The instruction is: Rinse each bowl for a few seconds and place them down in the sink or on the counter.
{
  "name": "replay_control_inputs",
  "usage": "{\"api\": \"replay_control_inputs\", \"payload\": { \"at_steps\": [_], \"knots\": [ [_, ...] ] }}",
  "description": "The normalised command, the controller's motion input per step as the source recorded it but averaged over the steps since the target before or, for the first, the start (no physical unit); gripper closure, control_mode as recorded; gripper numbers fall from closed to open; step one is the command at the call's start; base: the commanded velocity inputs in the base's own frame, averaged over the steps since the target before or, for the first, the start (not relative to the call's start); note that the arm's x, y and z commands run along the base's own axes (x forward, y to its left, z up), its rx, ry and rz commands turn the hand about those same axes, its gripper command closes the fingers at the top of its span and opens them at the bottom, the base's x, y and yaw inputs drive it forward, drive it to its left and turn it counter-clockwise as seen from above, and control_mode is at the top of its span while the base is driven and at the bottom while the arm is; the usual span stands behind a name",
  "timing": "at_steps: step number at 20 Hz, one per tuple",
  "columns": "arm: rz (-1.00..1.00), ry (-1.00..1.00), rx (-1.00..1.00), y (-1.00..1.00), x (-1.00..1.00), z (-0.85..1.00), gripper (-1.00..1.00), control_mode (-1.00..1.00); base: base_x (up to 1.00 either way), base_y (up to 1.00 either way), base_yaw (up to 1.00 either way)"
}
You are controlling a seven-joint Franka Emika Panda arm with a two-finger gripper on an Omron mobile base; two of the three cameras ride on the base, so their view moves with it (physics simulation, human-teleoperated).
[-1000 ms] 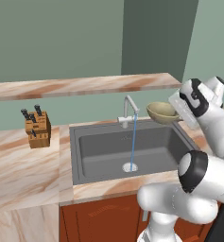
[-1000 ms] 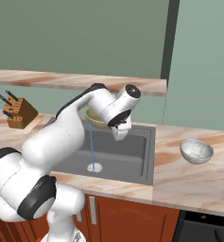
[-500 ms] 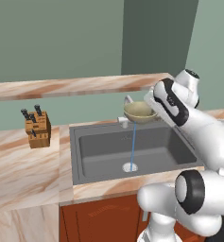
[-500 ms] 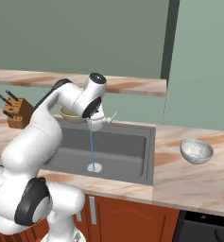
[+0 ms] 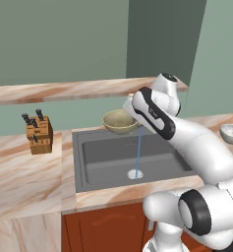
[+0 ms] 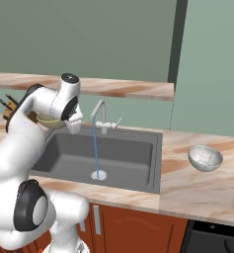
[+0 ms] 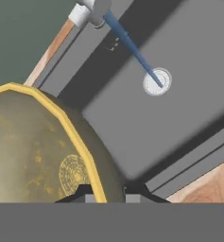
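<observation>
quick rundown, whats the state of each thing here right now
olive-gold bowl: held upright at its rim, above the sink's left side, beside the stream
gripper: shut on the bowl rim
faucet: running
sink: no dishes inside
grey bowl: resting on counter

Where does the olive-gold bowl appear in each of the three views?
Left base view: olive-gold bowl at centre, above the sink's back edge, left of the water stream.
Right base view: at left, mostly behind the arm.
Hand view: lower left, on the fingers.
Shared landmark: the drain.
</observation>
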Motion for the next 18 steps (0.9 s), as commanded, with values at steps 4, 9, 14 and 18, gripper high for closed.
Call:
{"api": "replay_control_inputs", "payload": {
  "at_steps": [4, 9, 14, 18],
  "knots": [
    [0.12, 0.0, 0.0, 0.82, 0.0, 0.0, 1.0, -1.0, 0.0, 0.0, 0.0],
    [0.13, 0.03, 0.0, 0.78, 0.0, 0.0, 1.0, -1.0, 0.0, 0.0, 0.0],
    [0.12, 0.03, 0.0, 0.73, 0.0, -0.04, 1.0, -1.0, 0.0, 0.0, 0.0],
    [0.1, 0.01, 0.0, 0.69, 0.0, -0.09, 1.0, -1.0, 0.0, 0.0, 0.0]
  ]
}}
